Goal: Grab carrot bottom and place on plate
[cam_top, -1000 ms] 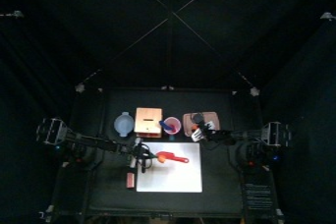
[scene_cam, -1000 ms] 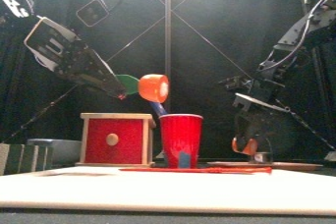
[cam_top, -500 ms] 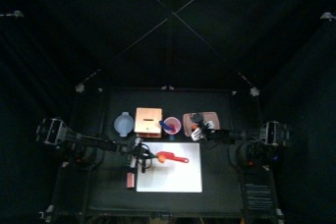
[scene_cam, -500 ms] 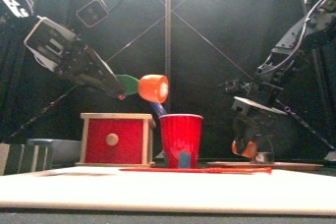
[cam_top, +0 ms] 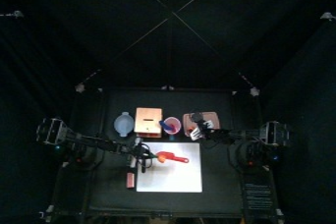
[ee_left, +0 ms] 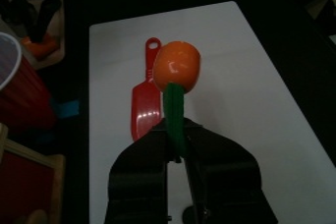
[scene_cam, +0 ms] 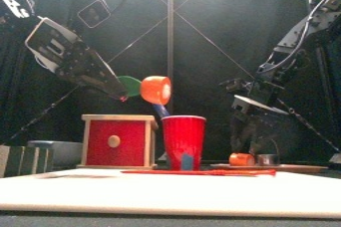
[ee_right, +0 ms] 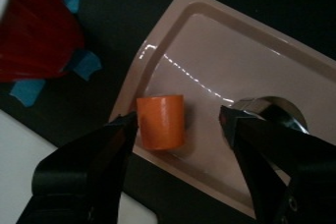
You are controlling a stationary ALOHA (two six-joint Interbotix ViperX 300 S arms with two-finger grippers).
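Note:
The carrot bottom, a short orange stub, lies on the pinkish-copper plate near one rim. My right gripper stands open around it, one jaw on each side, neither touching it. From the front the carrot bottom rests low at the right, with the right gripper just above it. My left gripper is shut on the green stem of the carrot top and holds it in the air over the white board.
A red cup stands mid-table, with a red-and-wood box to its left. On the white board lies a red knife. A shiny metal piece sits on the plate. A blue-grey dish stands at the back left.
The right gripper's jaws have spread and let go of the carrot bottom, which now lies on the plate. The left arm has not moved.

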